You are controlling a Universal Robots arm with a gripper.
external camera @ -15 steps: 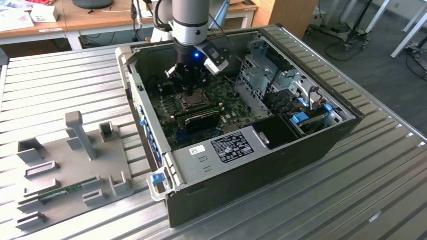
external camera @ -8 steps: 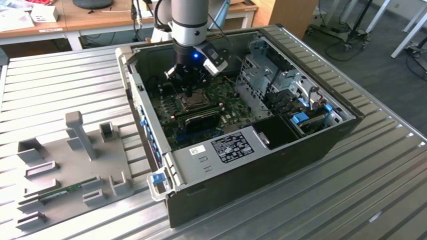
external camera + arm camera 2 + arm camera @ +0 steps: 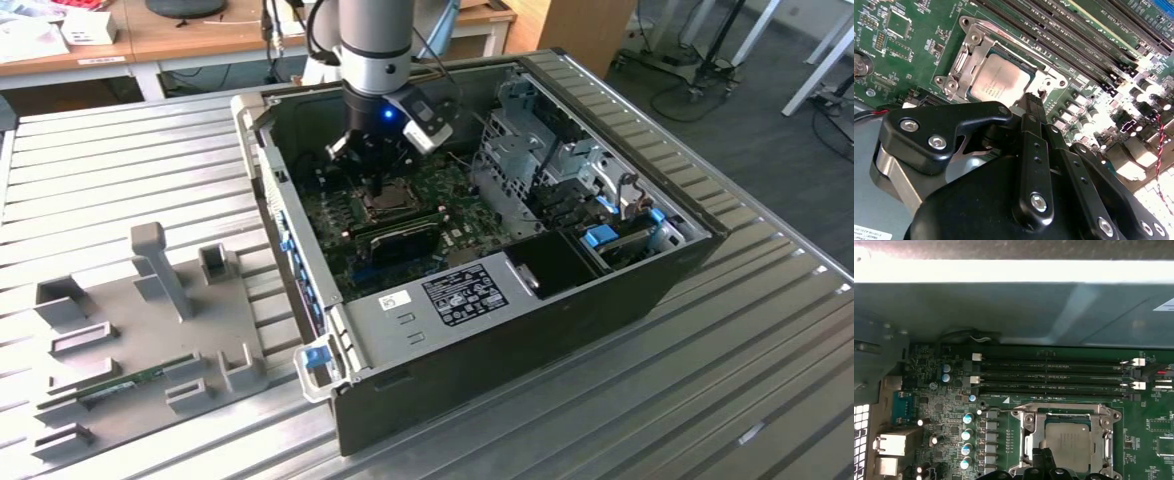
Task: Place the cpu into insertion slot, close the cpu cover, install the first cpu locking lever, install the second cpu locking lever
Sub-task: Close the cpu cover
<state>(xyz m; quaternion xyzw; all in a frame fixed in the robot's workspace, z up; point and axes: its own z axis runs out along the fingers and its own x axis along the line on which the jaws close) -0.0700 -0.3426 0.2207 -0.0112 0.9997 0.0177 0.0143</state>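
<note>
Hand [image 3: 1032, 100] pinched together, tip at edge of socket [image 3: 1021, 59], black links hiding near rim. Cpu [image 3: 1002, 77] seated in socket, cover [image 3: 965, 57] down over it. Beyond: memory slots [image 3: 1054, 375], then grey case wall [image 3: 1004, 310].

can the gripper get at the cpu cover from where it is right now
Probably yes. The gripper hangs just at the edge of the cpu cover, which lies flat around the cpu, and nothing stands between them in the second wrist view.
</note>
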